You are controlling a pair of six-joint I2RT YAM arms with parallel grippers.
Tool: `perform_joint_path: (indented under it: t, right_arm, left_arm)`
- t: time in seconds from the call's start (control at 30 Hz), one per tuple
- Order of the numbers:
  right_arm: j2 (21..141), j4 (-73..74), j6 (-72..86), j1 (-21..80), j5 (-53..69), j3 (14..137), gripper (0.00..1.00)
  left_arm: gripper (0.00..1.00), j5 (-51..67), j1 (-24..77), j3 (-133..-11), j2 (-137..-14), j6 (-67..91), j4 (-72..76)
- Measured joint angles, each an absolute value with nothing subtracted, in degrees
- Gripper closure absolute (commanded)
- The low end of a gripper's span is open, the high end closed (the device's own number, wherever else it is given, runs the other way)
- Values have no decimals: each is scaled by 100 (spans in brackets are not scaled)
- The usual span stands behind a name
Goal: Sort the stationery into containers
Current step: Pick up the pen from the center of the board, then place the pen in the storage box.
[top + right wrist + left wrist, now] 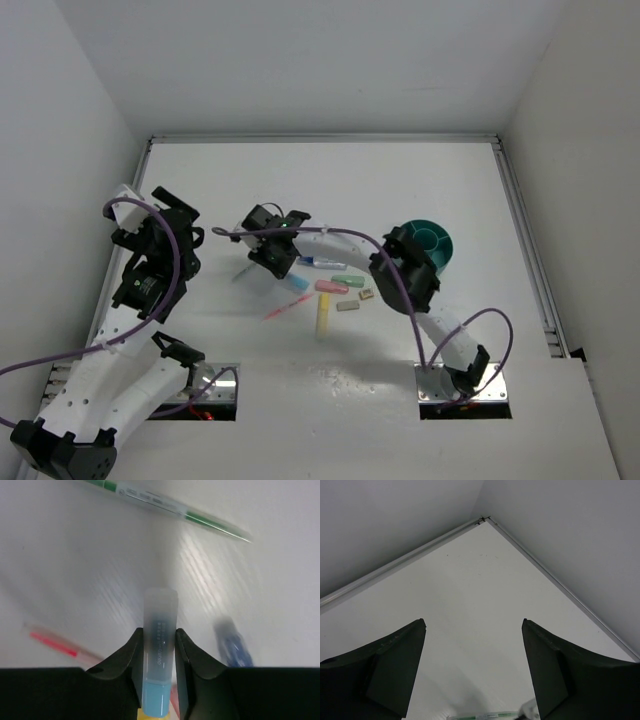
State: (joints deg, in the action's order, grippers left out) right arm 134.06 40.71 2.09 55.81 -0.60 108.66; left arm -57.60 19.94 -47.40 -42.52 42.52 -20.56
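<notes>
Jaws of the right gripper (159, 632) are clamped on a blue marker (160, 610) with a frosted cap, well left of the teal cup (432, 240). A pink pen (288, 306) and yellow highlighter (323, 318) are seen lying nearer the cup. The left gripper (474, 625), farther left of the cup, is held wide apart.
</notes>
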Motion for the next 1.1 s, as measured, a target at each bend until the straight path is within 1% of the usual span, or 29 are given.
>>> perform_joint_path:
  t: [0.07,0.2,0.33,0.4,0.47,0.5,0.6,0.8,0.93,1.1]
  right_arm:
    - [12774,3894,62,5559,-318,10331,100]
    - [10825,2858,-331,5433,-1114,8949,100]
    - [8739,834,-897,5127,-2145,7277,100]
    - [7961,-224,-1192,4890,-2565,6440,100]
    - [7271,-1376,-1452,4626,-3006,5448,100]
    - [7013,-1800,-1542,4464,-3159,5011,100]
    - [6558,-2412,-1538,4007,-3393,4117,100]
    - [6156,-3052,-869,3223,-3634,3277,100]
    - [6093,-3020,-252,2810,-3732,3070,100]
    - [6077,-2777,537,2434,-3474,2998,100]
  left_arm:
    - [18,-5693,1992,-4737,-4252,4244,-2051]
    - [21,-5478,1992,-4689,-4250,4154,-1981]
    - [24,-5081,1990,-4589,-4281,3911,-1813]
    - [24,-4716,1988,-4545,-4338,3710,-1673]
    - [28,-4202,1988,-4521,-4473,3459,-1514]
    - [28,-3981,1984,-4515,-4541,3352,-1448]
    - [29,-3284,1984,-4506,-4814,3039,-1323]
    - [29,-2502,1984,-4504,-5194,2718,-1271]
    - [29,-2246,1984,-4504,-5229,2652,-1253]
    - [29,-2051,1984,-4504,-5229,2589,-1234]
